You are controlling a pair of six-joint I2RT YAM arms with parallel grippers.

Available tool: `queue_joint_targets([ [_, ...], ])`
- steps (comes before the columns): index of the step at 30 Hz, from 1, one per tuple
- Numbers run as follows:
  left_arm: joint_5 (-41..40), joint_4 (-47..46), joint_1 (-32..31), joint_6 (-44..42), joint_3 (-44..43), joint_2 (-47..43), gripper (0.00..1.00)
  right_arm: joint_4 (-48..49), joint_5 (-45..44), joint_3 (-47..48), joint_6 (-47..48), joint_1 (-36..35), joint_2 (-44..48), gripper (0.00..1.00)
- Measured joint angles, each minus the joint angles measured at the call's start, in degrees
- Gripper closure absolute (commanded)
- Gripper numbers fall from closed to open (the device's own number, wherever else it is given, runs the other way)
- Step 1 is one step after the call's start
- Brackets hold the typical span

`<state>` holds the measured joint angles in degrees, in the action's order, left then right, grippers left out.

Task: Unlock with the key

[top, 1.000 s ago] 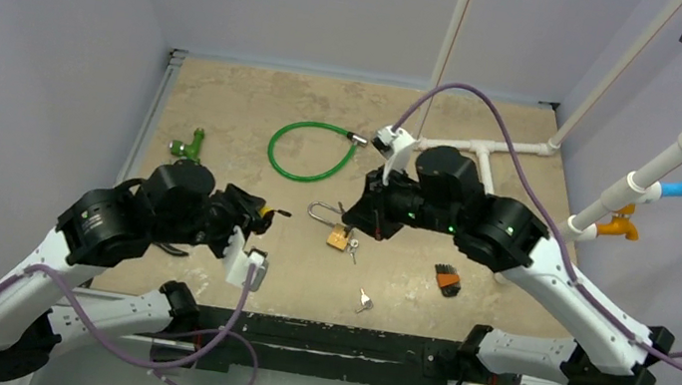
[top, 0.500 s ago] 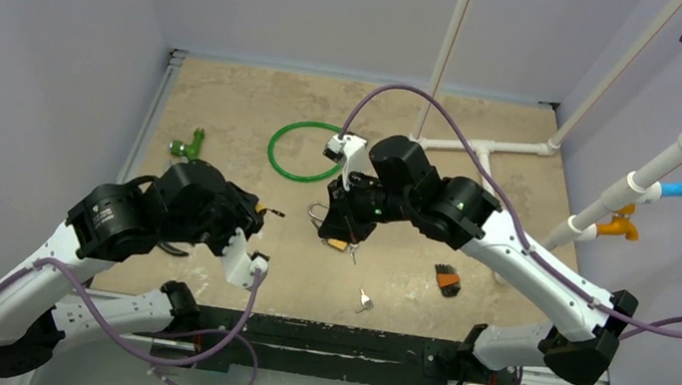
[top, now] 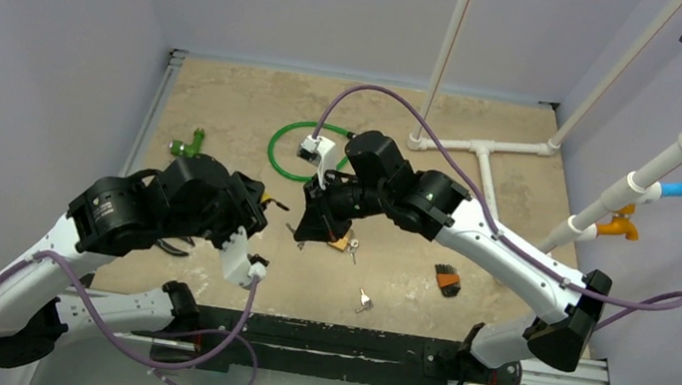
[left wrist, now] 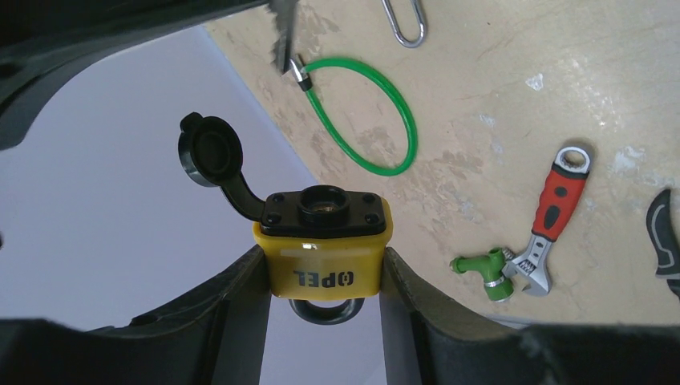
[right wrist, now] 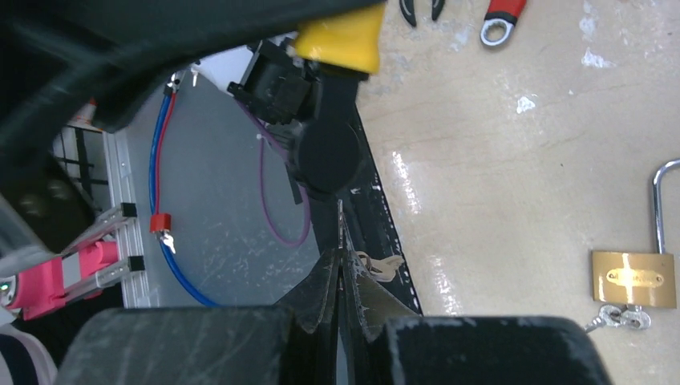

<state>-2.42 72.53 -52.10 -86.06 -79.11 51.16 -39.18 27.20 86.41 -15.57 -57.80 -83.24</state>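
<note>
The key-to-lock approach is in hand: the left gripper [left wrist: 321, 277] clamps the yellow padlock [left wrist: 325, 241], its keyhole [left wrist: 322, 204] bared. The right gripper [right wrist: 341, 277], pinching the key [right wrist: 340, 233], hangs near at the padlock's 3 o'clock in the top view. Next, I judge, the blade must line up with the keyhole and slide in.

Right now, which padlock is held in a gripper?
The yellow padlock, its black dust cap flipped open, clamped in the left gripper. The brass padlock lies loose on the table with small keys beside it.

Yellow padlock [left wrist: 324, 265] front: "OPEL", upside-down in L wrist view
</note>
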Motion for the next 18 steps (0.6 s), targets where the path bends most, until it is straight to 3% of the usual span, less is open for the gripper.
queue_joint_targets([
  [18, -7.5, -1.0, -7.7, -5.2, 0.7, 4.4, 1.00, 6.5, 2.6, 0.1, -1.4, 0.0, -0.1, 1.00],
])
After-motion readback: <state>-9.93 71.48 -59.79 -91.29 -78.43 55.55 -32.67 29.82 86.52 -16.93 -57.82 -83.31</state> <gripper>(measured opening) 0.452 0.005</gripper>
